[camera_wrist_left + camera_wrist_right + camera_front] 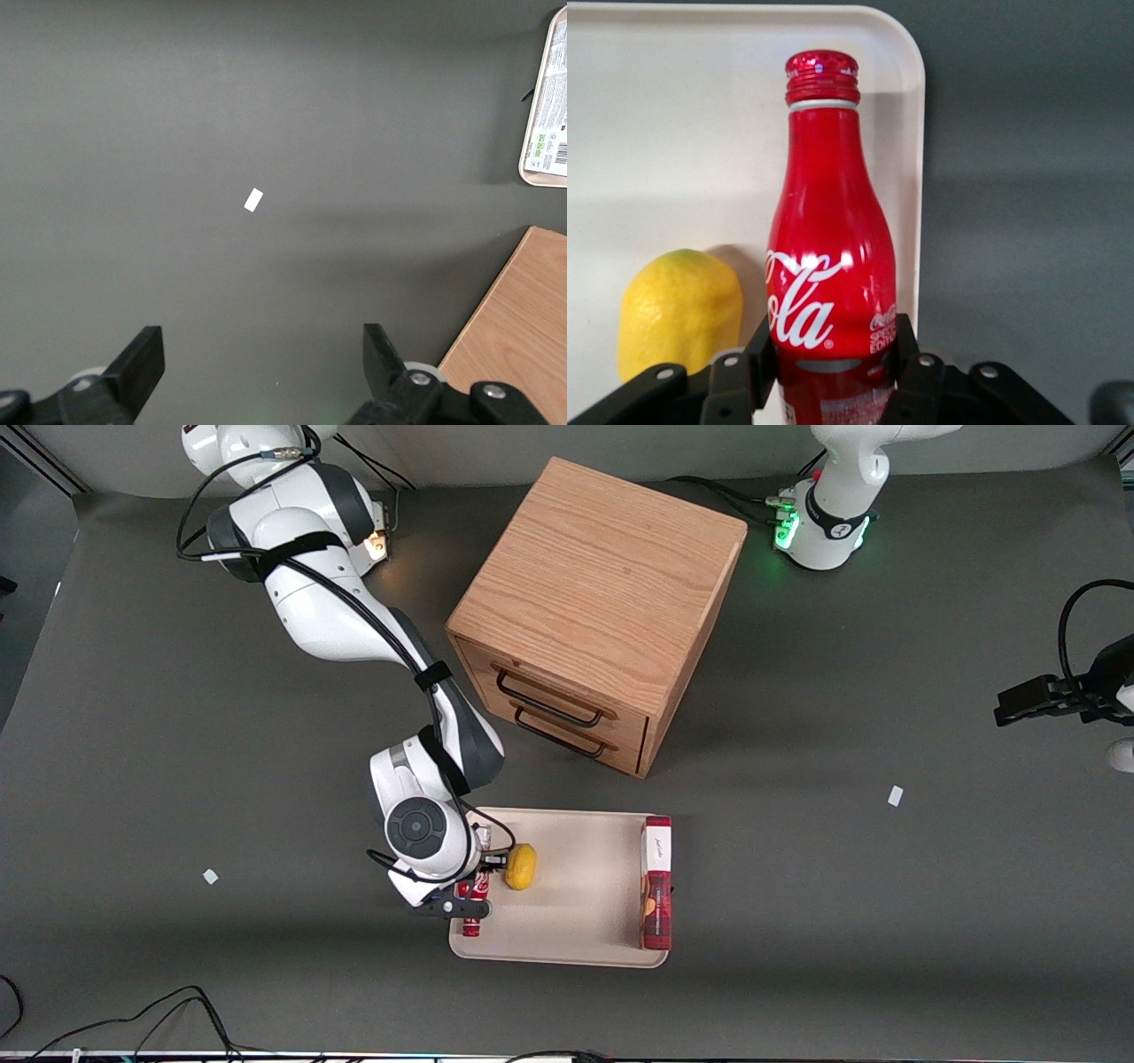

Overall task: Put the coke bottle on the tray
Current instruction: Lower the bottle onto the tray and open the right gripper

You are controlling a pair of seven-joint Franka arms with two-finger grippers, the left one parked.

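The coke bottle (833,230) is a slim red bottle with white script and a red cap. It lies lengthwise over the beige tray (673,106), close along the rim toward the working arm's end. My right gripper (833,338) is shut on the bottle's lower body, one black finger pressed against each side. In the front view the gripper (469,899) hangs over that end of the tray (576,930), and the bottle's neck (470,928) sticks out toward the camera. I cannot tell whether the bottle rests on the tray floor.
A yellow lemon (521,866) lies on the tray right beside the bottle, also in the right wrist view (678,310). A flat red box (656,895) lies along the tray's rim toward the parked arm. The wooden drawer cabinet (602,602) stands farther from the camera than the tray.
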